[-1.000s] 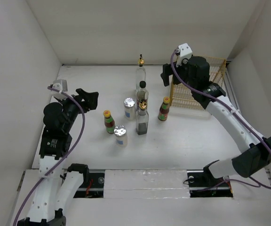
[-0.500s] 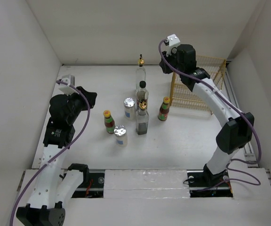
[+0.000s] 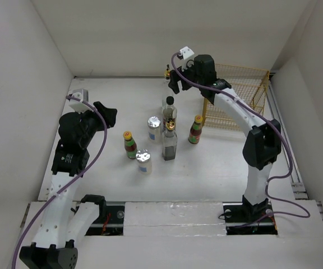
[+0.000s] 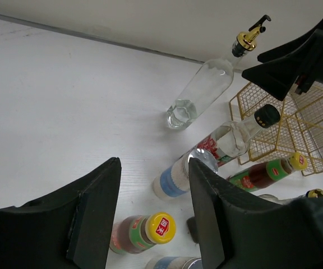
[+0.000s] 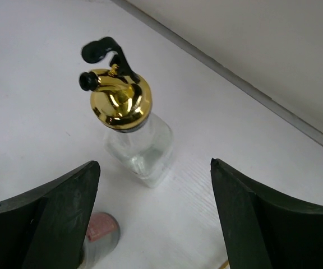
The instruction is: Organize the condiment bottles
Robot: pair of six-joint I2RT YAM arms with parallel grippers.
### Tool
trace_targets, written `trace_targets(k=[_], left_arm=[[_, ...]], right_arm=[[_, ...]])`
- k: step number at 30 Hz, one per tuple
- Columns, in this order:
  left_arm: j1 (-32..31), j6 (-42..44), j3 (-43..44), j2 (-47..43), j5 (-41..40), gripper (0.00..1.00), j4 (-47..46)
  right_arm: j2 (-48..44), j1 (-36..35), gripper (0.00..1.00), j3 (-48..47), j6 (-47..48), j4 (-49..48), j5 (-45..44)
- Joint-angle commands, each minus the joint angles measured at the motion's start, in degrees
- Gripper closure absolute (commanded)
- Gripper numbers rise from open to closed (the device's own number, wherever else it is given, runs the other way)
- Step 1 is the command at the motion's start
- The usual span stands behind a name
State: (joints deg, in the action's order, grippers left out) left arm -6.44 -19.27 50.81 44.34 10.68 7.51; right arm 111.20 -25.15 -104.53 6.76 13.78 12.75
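Note:
Seven condiment bottles stand mid-table. The far clear gold-spouted bottle [image 5: 140, 147] stands below my open, empty right gripper [image 3: 175, 84] [image 5: 153, 168], between its spread fingers; in the top view the gripper hides part of the bottle. In front stand the dark black-capped bottle [image 3: 170, 110], the second clear gold-spouted bottle [image 3: 170, 144], two silver-lidded jars [image 3: 154, 128] [image 3: 143, 161] and two red yellow-capped bottles [image 3: 130, 144] [image 3: 195, 129]. My left gripper [image 3: 106, 115] [image 4: 153, 167] is open and empty, left of the group, facing the near red bottle [image 4: 150, 231] and a jar [image 4: 179, 175].
The yellow wire basket [image 3: 237, 100] stands at the back right against the wall, right of the bottles; it also shows in the left wrist view [image 4: 299, 126]. White walls close the table at the back and both sides.
My right gripper has swung left from the basket's left side to above the far clear bottle. My left gripper sank and shifted slightly, then held still.

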Motion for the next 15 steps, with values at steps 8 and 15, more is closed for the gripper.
trace_targets(k=[8, 15], left_arm=[[-0.24, 1.34, 0.61, -0.04, 1.53, 0.44, -3.29], [-0.24, 1.34, 0.61, -0.04, 2.95, 0.43, -3.82]], right_arm=[[6.04, -0.52, 0.14, -5.33, 1.5, -12.81, 6.31], [7.97, -1.65, 0.17, -5.85, 0.88, -16.94, 5.26]])
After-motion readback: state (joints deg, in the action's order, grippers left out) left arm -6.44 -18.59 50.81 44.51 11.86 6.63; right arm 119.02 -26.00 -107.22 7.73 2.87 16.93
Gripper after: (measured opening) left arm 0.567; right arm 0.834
